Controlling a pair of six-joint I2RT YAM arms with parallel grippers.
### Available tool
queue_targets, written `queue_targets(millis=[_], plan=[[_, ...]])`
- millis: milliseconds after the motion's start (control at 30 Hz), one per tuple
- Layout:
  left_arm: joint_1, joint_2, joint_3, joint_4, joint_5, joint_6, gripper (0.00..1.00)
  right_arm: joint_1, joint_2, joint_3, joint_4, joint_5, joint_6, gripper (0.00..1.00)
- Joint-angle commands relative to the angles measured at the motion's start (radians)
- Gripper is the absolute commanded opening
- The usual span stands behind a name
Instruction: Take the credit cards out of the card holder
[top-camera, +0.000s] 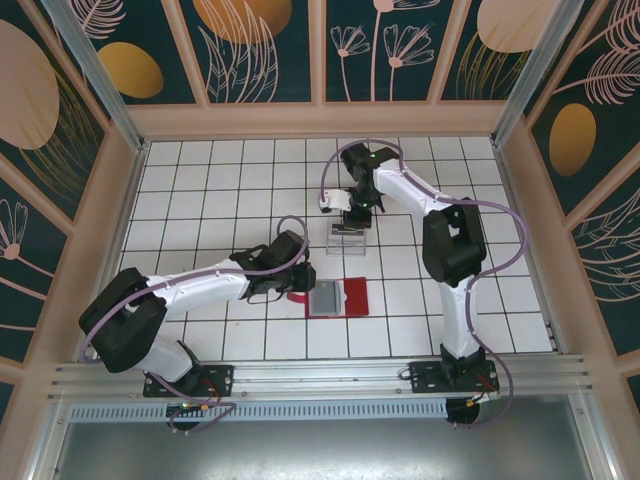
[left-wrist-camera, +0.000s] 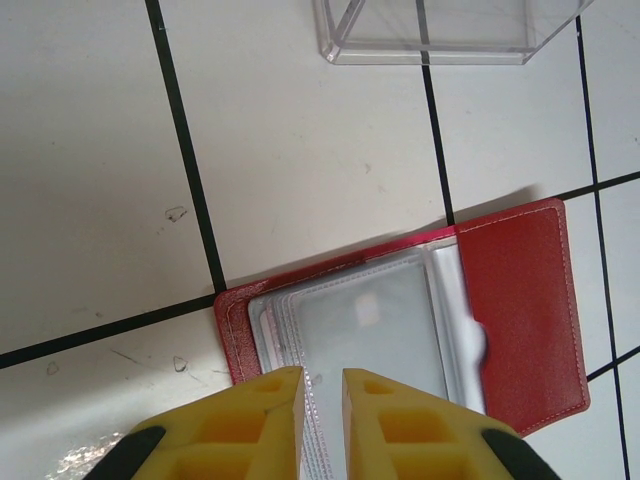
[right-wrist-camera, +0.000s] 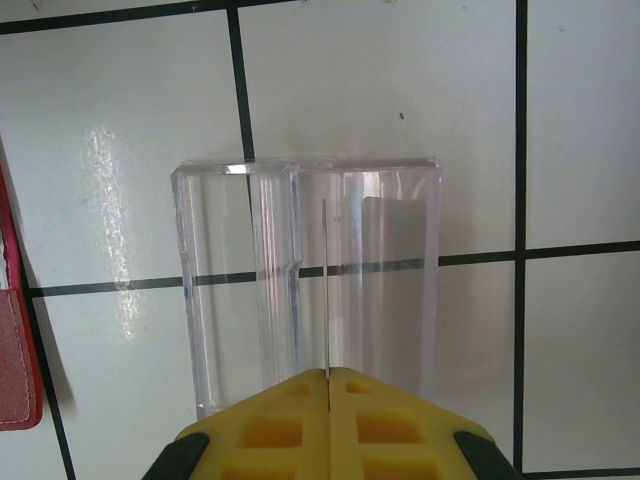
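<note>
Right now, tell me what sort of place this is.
Probably a purpose-built robot test cell, not a home or shop: the left arm and right arm are bolted to a metal rail, the white tabletop carries a black grid, and leaf-patterned panels wall it in.

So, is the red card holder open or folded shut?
Open: the card holder lies spread flat, clear sleeves facing up beside its bare red flap.
</note>
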Motion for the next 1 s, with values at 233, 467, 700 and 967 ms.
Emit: queue_targets(millis=[233,467,700,967], plan=[[-0.004,-0.016,0.01,-0.029,-0.005,-0.007,0.19,0.011,-0.02,0.001,0.058,0.072,0.037,0.22],[-0.005,-0.007,0.038,-0.059,-0.014,-0.008,0.19,0.011,-0.111,-0.131,0.294,0.2,0.06,0.35],[-0.005,0.001,0.053,-0.063,-0.014,-0.016,0.19,0.013,-0.173,-0.166,0.389,0.226,0.111,0.4],[-0.004,0.024,0.084,-0.09,-0.03,-0.011,0.19,0.038,-0.266,-0.258,0.492,0.189,0.215,0.43]])
